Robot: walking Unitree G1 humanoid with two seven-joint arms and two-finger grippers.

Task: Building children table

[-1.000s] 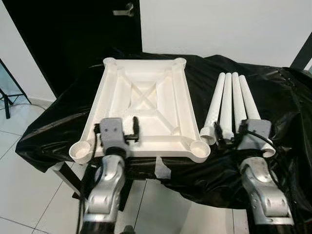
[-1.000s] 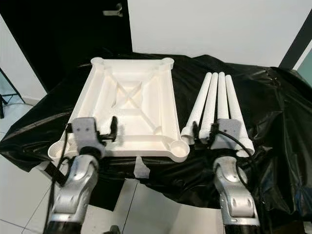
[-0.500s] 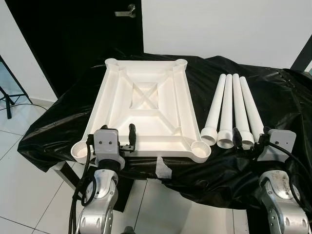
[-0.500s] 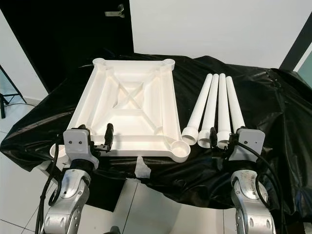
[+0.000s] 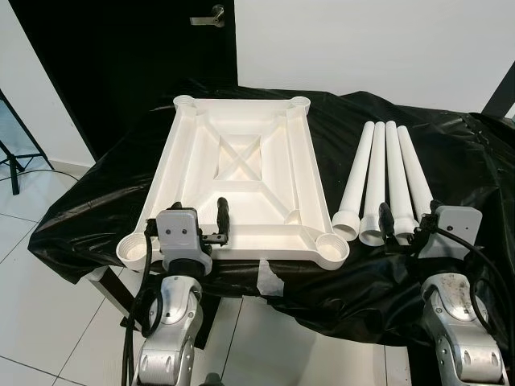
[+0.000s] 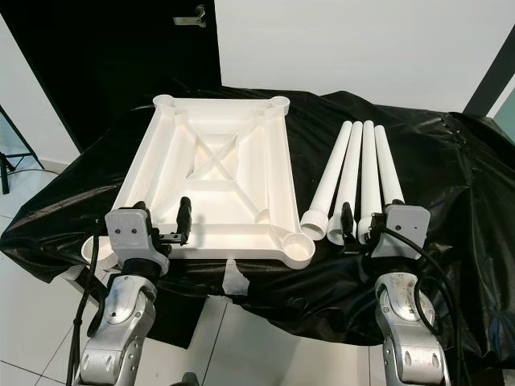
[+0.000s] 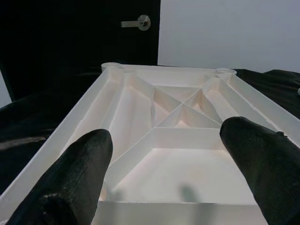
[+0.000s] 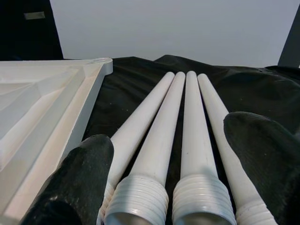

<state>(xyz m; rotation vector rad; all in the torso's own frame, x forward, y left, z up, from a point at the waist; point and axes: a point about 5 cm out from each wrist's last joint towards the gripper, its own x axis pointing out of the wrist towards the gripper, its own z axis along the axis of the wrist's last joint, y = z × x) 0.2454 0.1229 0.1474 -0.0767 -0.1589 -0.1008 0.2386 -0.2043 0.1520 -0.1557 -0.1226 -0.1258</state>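
Observation:
The white children's tabletop point(image 5: 241, 137) lies upside down on a table draped in black plastic sheet point(image 5: 451, 161), with a round leg socket point(image 5: 330, 248) at each corner. Several white table legs point(image 5: 390, 177) lie side by side to its right, threaded ends point(image 8: 136, 201) toward me. My left gripper point(image 5: 188, 212) hovers open at the tabletop's near edge, and its fingers point(image 7: 84, 164) frame the ribbed underside point(image 7: 180, 115). My right gripper point(image 5: 409, 214) is open just short of the legs' near ends, its fingers point(image 8: 262, 154) either side of them.
A black door with a handle point(image 5: 211, 14) and a white wall stand behind the table. White tiled floor point(image 5: 40, 322) lies below and to the left. A strip of white tape point(image 5: 269, 279) hangs at the table's front edge. Dark stand legs point(image 5: 12, 165) are at far left.
Both arms dropped back from over the tabletop and legs a second ago. Since half a second ago they have edged forward again, the right gripper shifting left toward the leg ends.

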